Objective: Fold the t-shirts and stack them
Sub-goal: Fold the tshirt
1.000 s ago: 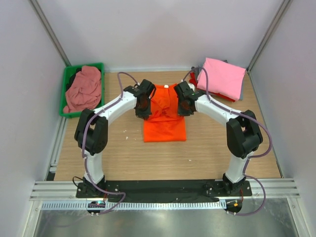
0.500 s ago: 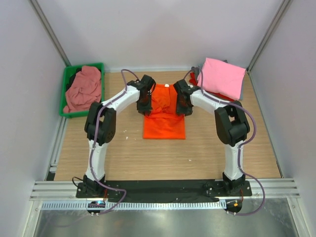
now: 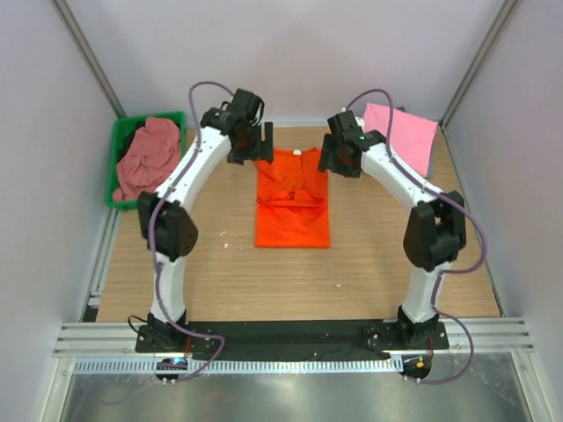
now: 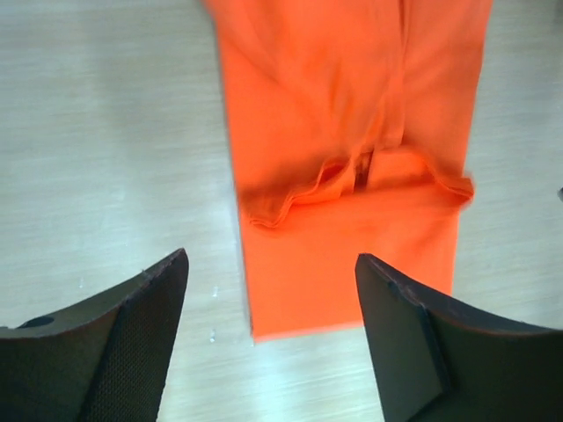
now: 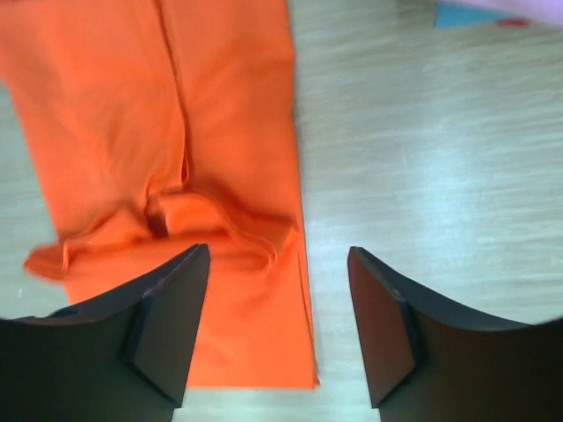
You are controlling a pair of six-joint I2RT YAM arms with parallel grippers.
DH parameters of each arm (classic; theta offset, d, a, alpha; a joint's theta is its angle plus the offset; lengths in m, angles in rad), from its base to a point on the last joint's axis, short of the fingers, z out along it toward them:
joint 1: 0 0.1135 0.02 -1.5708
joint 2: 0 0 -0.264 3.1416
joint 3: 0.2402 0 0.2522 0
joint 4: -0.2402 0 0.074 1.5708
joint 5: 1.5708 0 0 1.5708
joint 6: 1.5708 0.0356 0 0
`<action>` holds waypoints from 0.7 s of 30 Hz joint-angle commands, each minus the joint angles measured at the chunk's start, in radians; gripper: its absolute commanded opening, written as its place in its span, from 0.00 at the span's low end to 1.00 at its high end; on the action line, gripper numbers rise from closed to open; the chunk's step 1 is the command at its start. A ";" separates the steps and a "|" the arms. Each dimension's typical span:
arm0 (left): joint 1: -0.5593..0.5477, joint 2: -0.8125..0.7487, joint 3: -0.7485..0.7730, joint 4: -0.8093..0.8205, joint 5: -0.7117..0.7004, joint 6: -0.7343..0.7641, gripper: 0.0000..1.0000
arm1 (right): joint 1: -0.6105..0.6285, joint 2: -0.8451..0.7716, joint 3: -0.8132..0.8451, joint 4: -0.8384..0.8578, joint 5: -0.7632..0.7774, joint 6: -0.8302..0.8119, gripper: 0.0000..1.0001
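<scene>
The bright orange t-shirt (image 3: 293, 200) lies flat mid-table as a long narrow strip, with a puckered fold ridge across its middle (image 4: 352, 180) (image 5: 167, 224) and a white label at its far end. My left gripper (image 3: 249, 148) hovers over the shirt's far left corner. Its jaws are open and empty (image 4: 273, 264), and the cloth shows well below them. My right gripper (image 3: 341, 158) hangs by the far right corner, also open with nothing in it (image 5: 278, 255). A folded pink t-shirt (image 3: 400, 136) sits at the back right.
A green bin (image 3: 120, 141) at the back left holds a crumpled dusty-pink shirt (image 3: 151, 158). Grey cloth (image 3: 430, 165) shows under the pink shirt's right edge. White walls close in on three sides. Bare wood surrounds the orange shirt.
Both grippers were shut at the shirt's middle. They have opened, let go of the cloth and risen back toward the far end. The orange shirt stays folded on the table.
</scene>
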 commanded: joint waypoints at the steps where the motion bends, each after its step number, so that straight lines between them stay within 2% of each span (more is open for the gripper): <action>1: -0.007 -0.235 -0.337 0.115 0.041 -0.036 0.76 | 0.012 -0.194 -0.208 0.133 -0.138 0.015 0.65; 2: -0.022 -0.273 -0.418 0.154 0.041 -0.050 0.74 | 0.017 -0.219 -0.261 0.175 -0.199 0.020 0.55; 3: -0.032 -0.347 -0.560 0.190 0.071 -0.060 0.72 | 0.023 -0.237 -0.344 0.236 -0.253 0.026 0.52; 6: -0.071 -0.415 -0.769 0.315 0.091 -0.112 0.70 | 0.077 -0.256 -0.421 0.282 -0.284 0.024 0.46; 10: -0.122 -0.467 -0.929 0.474 0.108 -0.180 0.67 | 0.136 -0.199 -0.414 0.293 -0.310 0.018 0.38; 13: -0.154 -0.463 -0.986 0.531 0.095 -0.214 0.66 | 0.172 -0.130 -0.372 0.286 -0.315 0.017 0.37; 21: -0.177 -0.393 -1.037 0.556 0.069 -0.234 0.63 | 0.184 0.074 -0.204 0.228 -0.313 -0.011 0.34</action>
